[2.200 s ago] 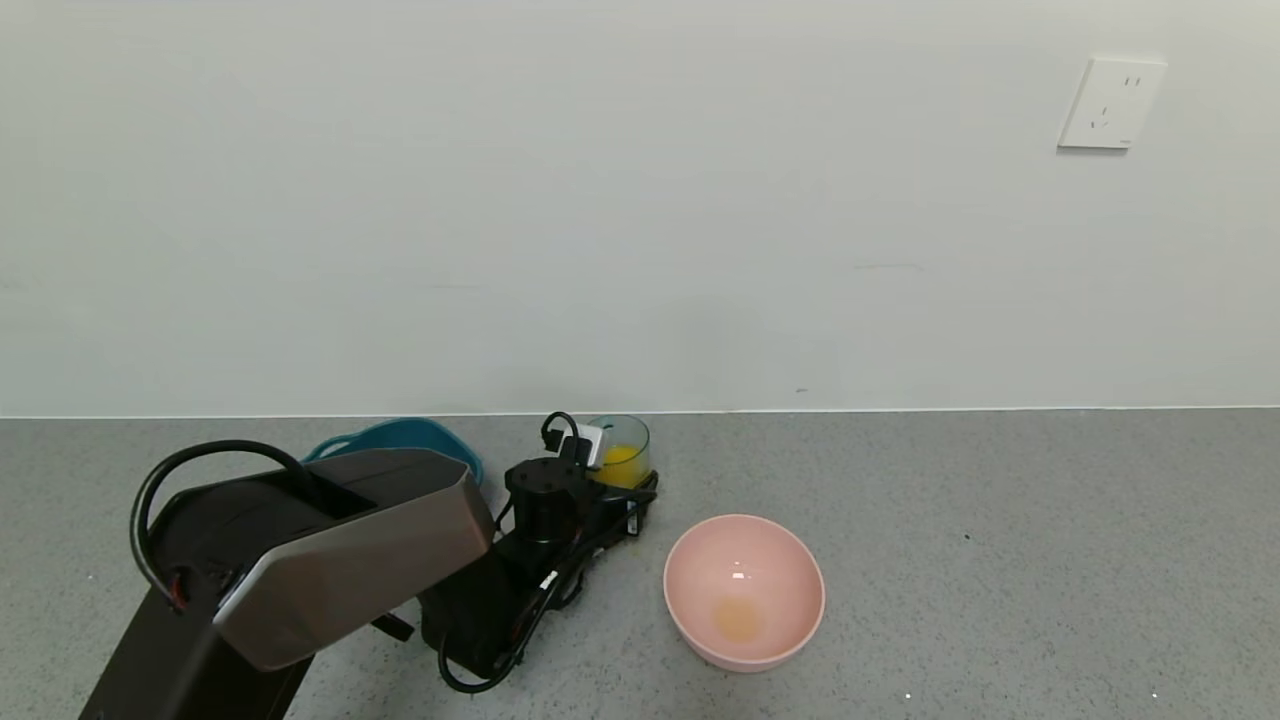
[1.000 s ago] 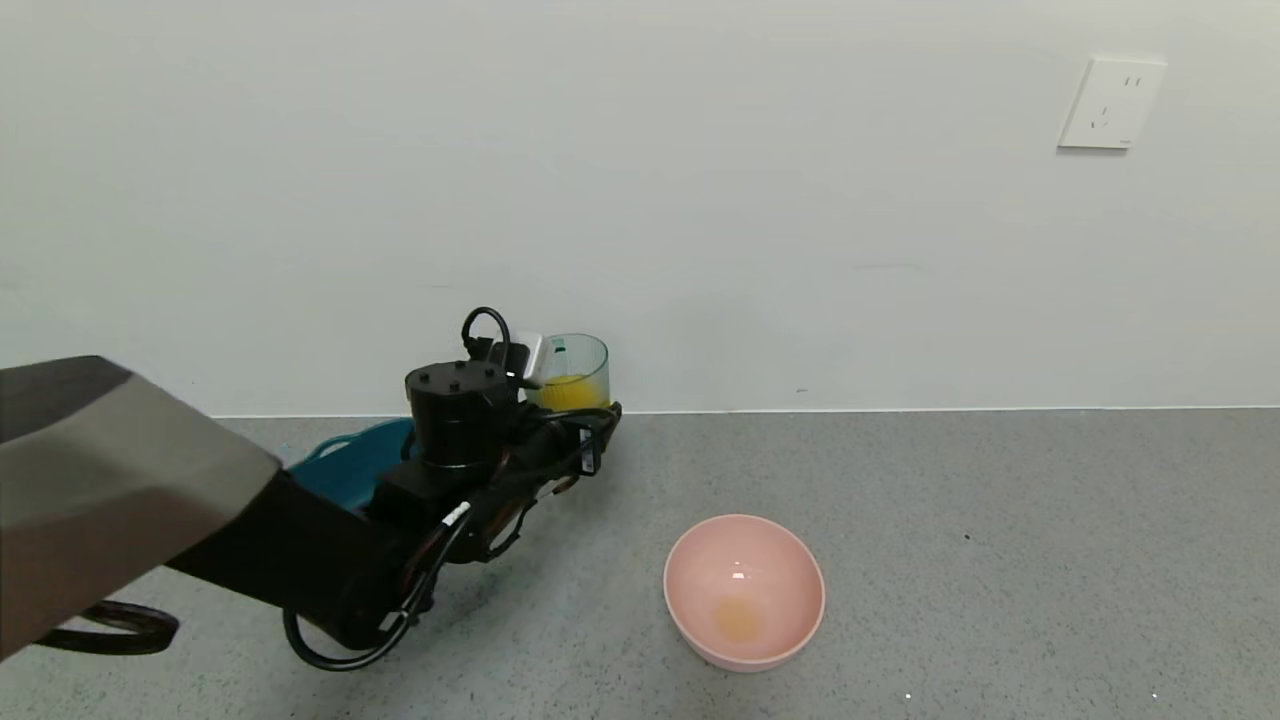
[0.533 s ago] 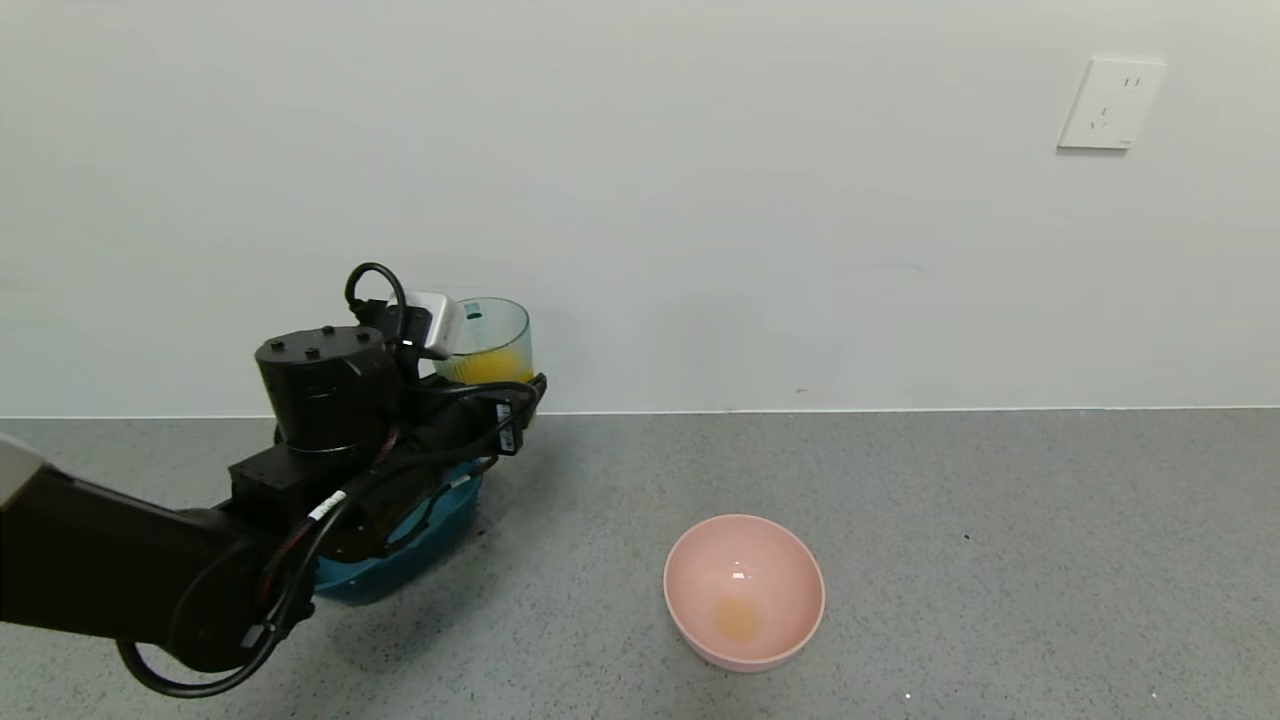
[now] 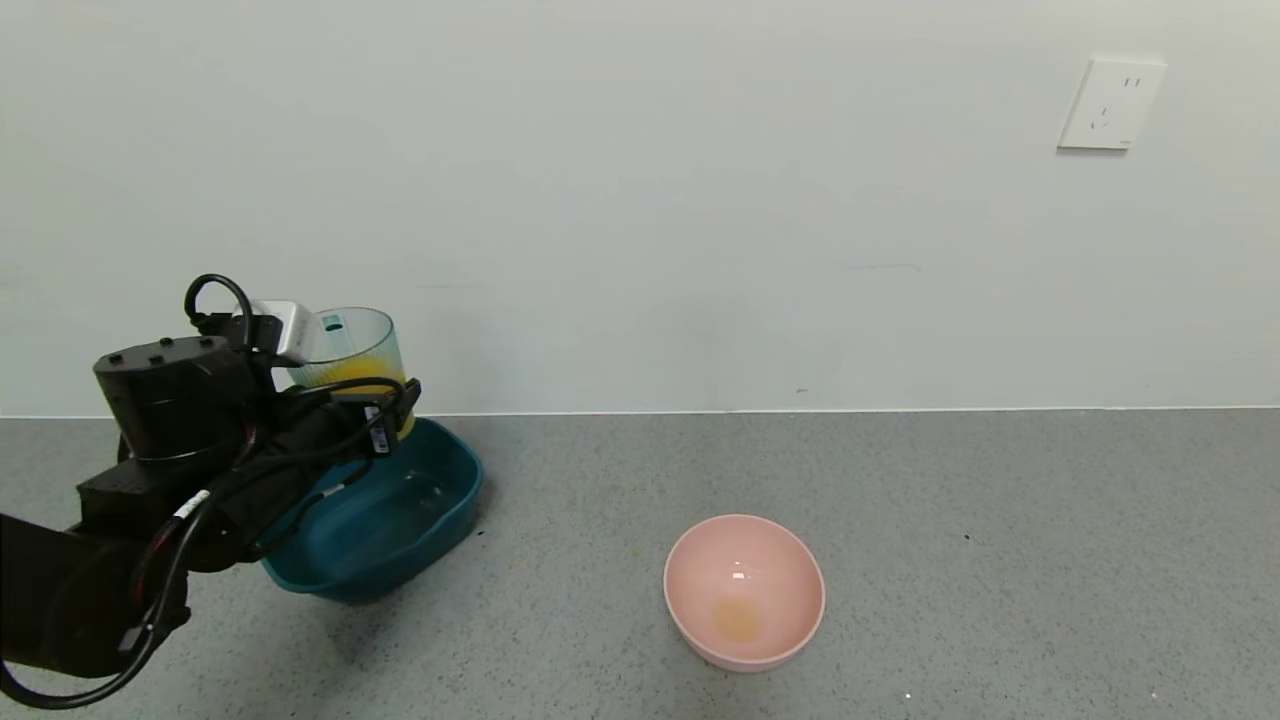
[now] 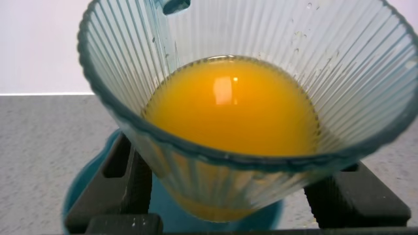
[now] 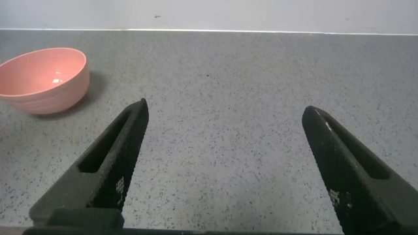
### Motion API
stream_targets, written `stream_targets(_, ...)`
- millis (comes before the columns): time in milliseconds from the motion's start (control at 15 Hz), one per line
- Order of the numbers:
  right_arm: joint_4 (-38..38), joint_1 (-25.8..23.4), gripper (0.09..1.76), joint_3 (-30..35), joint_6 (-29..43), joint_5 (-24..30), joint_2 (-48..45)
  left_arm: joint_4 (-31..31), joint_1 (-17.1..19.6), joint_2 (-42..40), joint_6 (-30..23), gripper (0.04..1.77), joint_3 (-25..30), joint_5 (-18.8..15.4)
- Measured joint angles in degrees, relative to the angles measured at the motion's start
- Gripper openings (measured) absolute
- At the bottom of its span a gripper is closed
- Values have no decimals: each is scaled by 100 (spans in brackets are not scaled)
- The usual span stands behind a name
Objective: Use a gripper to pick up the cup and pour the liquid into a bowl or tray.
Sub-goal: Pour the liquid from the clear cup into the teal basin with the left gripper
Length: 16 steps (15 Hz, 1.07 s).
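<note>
My left gripper [image 4: 378, 402] is shut on the cup [image 4: 348, 342], a clear ribbed blue-green tumbler held roughly upright above the far edge of the dark teal tub [image 4: 400, 520]. Orange-yellow liquid [image 4: 352, 376] fills its lower part. In the left wrist view the liquid [image 5: 232, 104] shows inside the cup [image 5: 326, 59], the black fingers [image 5: 124, 179] press its sides, and a bit of the tub [image 5: 81, 192] shows beneath. The right gripper [image 6: 225, 108] is open over bare counter, apart from everything.
A round pink bowl [image 4: 745, 590] with a faint yellowish stain stands on the grey counter to the right of the tub; the right wrist view also catches the pink bowl [image 6: 42, 78]. A white wall with a socket [image 4: 1110, 103] closes the back.
The left arm has lifted the cup off the counter and carried it leftward, from beside the pink bowl to above the teal tub. The tub, earlier hidden behind the arm, now shows.
</note>
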Motion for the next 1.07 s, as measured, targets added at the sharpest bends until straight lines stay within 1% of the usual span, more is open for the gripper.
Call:
stream_targets(200, 0, 0, 171, 0, 0, 0, 0, 13, 617, -27, 118, 129, 71, -301)
stream_targets(400, -2, 0, 171, 0, -2, 0, 0, 22, 1050, 6, 278, 129, 96, -472)
stream_targets(600, 0, 0, 171, 0, 0, 0, 0, 32, 1275, 56, 450, 129, 123, -577)
stream_targets(733, -2, 0, 171, 0, -2, -2, 0, 2, 1375, 133, 708, 129, 190, -581)
stream_targets(1067, -2, 0, 171, 0, -2, 0, 0, -4, 1458, 273, 1169, 129, 276, -595)
